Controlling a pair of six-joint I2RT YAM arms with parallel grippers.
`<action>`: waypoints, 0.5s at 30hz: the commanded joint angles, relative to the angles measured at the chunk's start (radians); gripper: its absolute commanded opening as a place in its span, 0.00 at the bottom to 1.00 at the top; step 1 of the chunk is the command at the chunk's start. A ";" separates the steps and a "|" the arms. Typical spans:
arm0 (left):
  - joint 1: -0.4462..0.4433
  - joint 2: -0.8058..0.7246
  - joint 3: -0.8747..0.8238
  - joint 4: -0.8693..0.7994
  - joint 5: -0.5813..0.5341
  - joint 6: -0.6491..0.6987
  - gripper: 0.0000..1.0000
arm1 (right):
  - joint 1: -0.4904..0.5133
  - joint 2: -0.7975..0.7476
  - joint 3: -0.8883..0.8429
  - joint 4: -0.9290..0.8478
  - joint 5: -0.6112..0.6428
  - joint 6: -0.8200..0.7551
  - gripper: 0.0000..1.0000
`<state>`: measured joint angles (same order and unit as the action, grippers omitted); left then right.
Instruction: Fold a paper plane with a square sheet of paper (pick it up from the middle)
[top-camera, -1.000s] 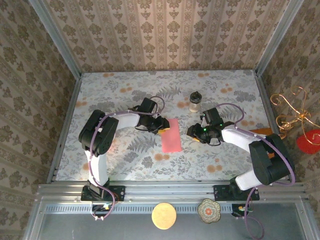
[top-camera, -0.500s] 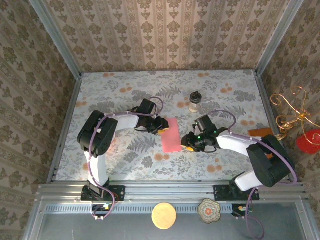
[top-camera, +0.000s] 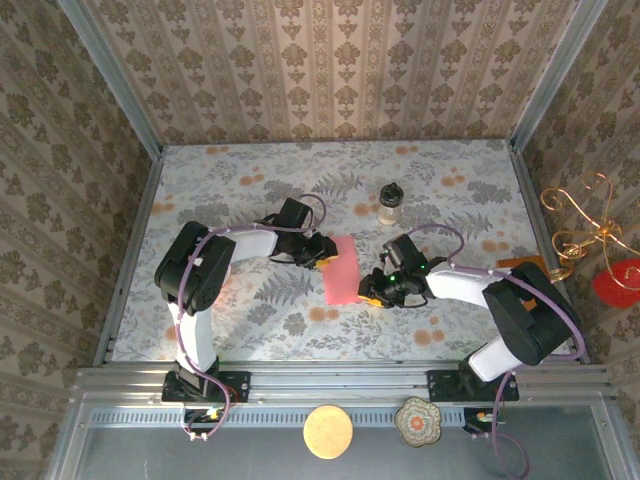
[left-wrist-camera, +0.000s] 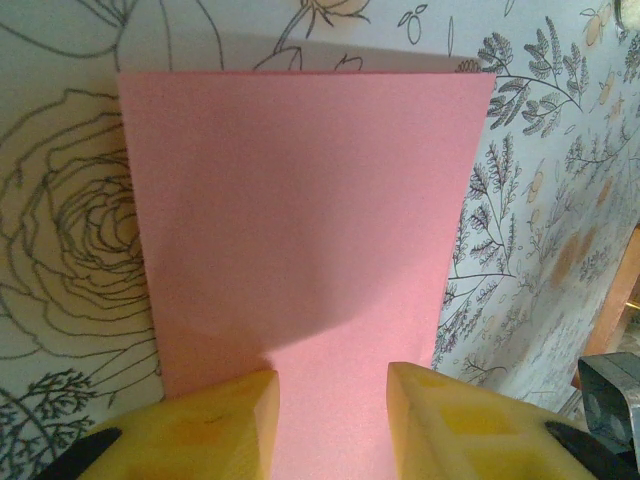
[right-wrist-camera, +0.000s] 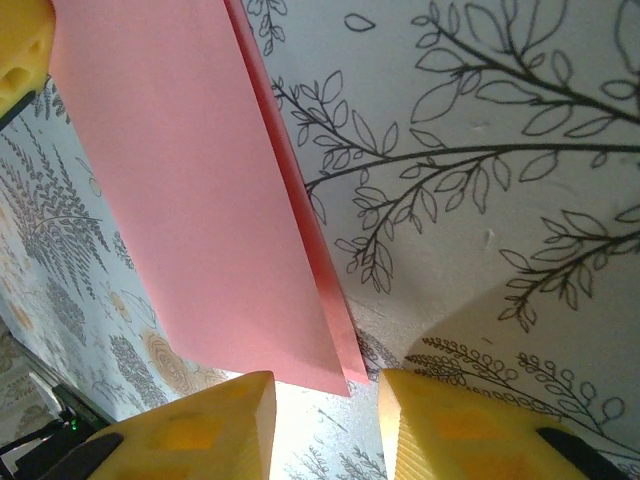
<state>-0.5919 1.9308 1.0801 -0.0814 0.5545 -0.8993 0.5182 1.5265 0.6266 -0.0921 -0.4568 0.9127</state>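
The square sheet of paper (top-camera: 341, 270) lies folded in half as a salmon-pink strip in the middle of the table. No paper plane shape shows. My left gripper (top-camera: 325, 250) is at the strip's far left end. In the left wrist view its yellow fingers (left-wrist-camera: 215, 420) stand apart over the paper (left-wrist-camera: 300, 200), open, clamping nothing. My right gripper (top-camera: 368, 290) is at the strip's near right corner. In the right wrist view it (right-wrist-camera: 325, 405) is open, and the paper's (right-wrist-camera: 190, 180) corner, with its two layers slightly offset, lies just ahead of the gap.
A small dark-lidded jar (top-camera: 390, 204) stands behind the paper, to the right. An orange sheet (top-camera: 520, 263) pokes out at the table's right edge behind the right arm. Metal rails and patterned walls enclose the floral table (top-camera: 240, 320).
My right gripper has shifted a short way, mostly toward the near side, to the paper's near right corner, its jaws narrowing a little. The left gripper and the paper have stayed put.
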 joint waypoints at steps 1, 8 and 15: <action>0.014 0.020 -0.036 -0.061 -0.057 -0.015 0.37 | 0.006 0.019 0.016 0.006 -0.013 -0.011 0.34; 0.014 0.025 -0.031 -0.058 -0.053 -0.014 0.37 | 0.007 0.034 0.024 0.022 -0.019 -0.018 0.33; 0.014 0.023 -0.031 -0.058 -0.050 -0.012 0.37 | 0.006 0.039 0.024 0.078 -0.046 0.002 0.31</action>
<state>-0.5919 1.9308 1.0801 -0.0807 0.5545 -0.9054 0.5182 1.5467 0.6281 -0.0551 -0.4725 0.9131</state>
